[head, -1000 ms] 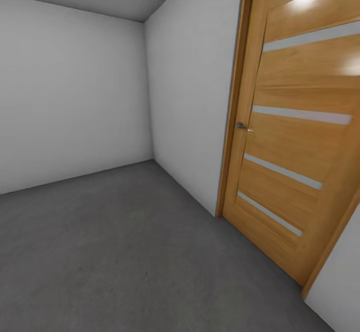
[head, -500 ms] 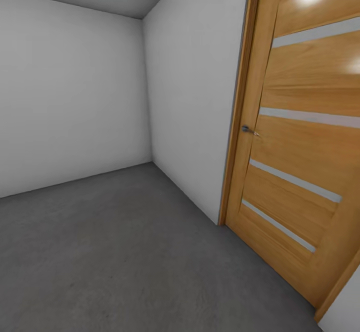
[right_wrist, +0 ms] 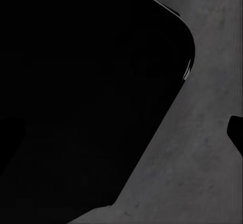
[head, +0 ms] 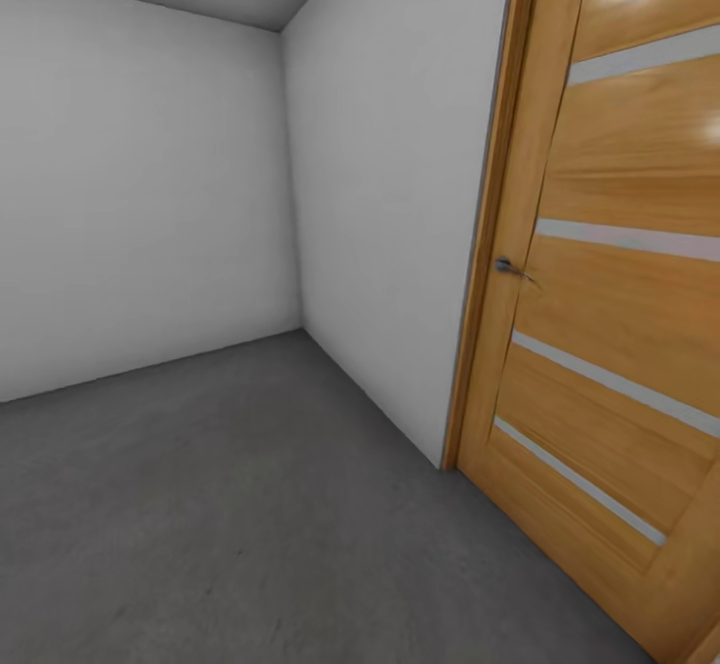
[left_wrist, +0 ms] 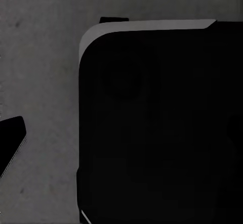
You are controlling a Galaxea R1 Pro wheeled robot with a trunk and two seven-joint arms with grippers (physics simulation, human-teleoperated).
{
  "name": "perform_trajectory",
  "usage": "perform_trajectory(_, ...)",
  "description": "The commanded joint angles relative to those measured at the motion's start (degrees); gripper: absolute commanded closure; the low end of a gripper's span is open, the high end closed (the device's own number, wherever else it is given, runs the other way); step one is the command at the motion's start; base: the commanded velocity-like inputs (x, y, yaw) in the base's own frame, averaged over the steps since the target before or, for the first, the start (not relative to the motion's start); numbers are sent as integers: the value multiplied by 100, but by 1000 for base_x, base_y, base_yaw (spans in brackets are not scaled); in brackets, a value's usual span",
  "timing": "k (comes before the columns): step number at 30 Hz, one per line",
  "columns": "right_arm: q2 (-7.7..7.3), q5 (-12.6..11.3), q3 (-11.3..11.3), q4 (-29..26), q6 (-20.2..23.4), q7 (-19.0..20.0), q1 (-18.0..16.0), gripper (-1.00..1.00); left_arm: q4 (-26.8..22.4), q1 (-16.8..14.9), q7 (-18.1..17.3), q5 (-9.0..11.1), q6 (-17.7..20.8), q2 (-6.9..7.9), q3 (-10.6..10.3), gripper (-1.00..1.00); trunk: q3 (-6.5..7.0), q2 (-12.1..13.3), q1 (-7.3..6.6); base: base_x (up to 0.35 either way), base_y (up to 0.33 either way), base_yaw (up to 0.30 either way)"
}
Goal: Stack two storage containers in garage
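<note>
Where the head view looks into a bare corner: white walls (head: 150, 194), grey concrete floor (head: 250, 504), wooden door (head: 620, 324) with lever handle (head: 508, 266) at right. Both wrist views face dark robot bodywork over floor; finger spread cannot be told.

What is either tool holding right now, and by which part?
Cannot be told. Both wrist views show dark robot bodywork over the grey concrete floor; no orange-red container appears there or by the wooden door.
</note>
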Motion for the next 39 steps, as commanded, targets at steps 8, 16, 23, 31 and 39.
perform_trajectory(8,0,-35,20,3,-16,2,-1,-100,0,-1,1,14,-15,0,5,-100,-4,-2,3,323,0,-110)
perform_trajectory(16,0,-36,16,2,-15,2,-1,-100,0,-1,1,14,-34,7,5,-100,9,-2,3,323,0,-232)
perform_trajectory(23,0,-36,16,3,-16,4,-1,-100,0,-1,1,7,-47,15,5,-100,23,-2,3,311,0,-239)
perform_trajectory(31,0,-36,16,3,-16,2,-1,-100,0,-1,1,5,-50,17,5,-100,36,-2,3,184,0,-240)
perform_trajectory(39,0,-36,19,2,-17,2,-1,-100,0,-1,1,5,-50,18,5,-100,39,-2,3,45,0,-223)
